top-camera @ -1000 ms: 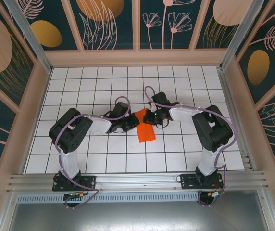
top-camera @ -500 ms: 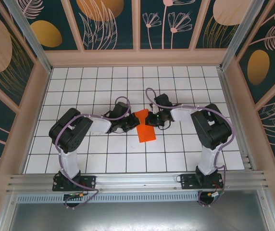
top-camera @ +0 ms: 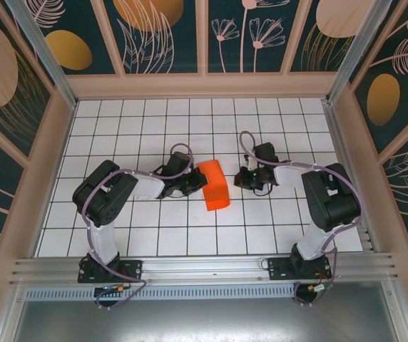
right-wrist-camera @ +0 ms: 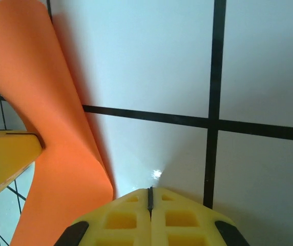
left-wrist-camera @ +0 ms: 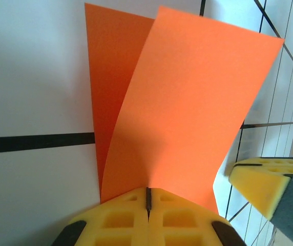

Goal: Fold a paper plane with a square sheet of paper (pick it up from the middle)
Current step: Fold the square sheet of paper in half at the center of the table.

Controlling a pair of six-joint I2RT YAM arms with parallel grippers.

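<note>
The square sheet of paper (top-camera: pixel 215 187), bright orange-red, lies loosely folded over itself in the middle of the tiled table, with its upper layer bulging. My left gripper (top-camera: pixel 197 187) is at its left edge. In the left wrist view the yellow jaws (left-wrist-camera: pixel 147 201) are shut on the sheet (left-wrist-camera: pixel 187 102), which curves up and away from them. My right gripper (top-camera: pixel 241 179) sits about a third of a tile to the right of the paper. It (right-wrist-camera: pixel 149 197) is shut with nothing between its pads, and the paper (right-wrist-camera: pixel 54 123) stands off to its left.
The white grid table (top-camera: pixel 154 128) is ringed by a raised beige frame (top-camera: pixel 204 85). The right gripper's yellow fingertip (left-wrist-camera: pixel 262 182) shows beside the sheet. The left gripper's yellow fingertip (right-wrist-camera: pixel 8 154) touches the sheet's far side.
My right gripper has drawn back to the right, off the sheet's top end. The sheet has curled over into a loose rounded fold. The left gripper has stayed put.
</note>
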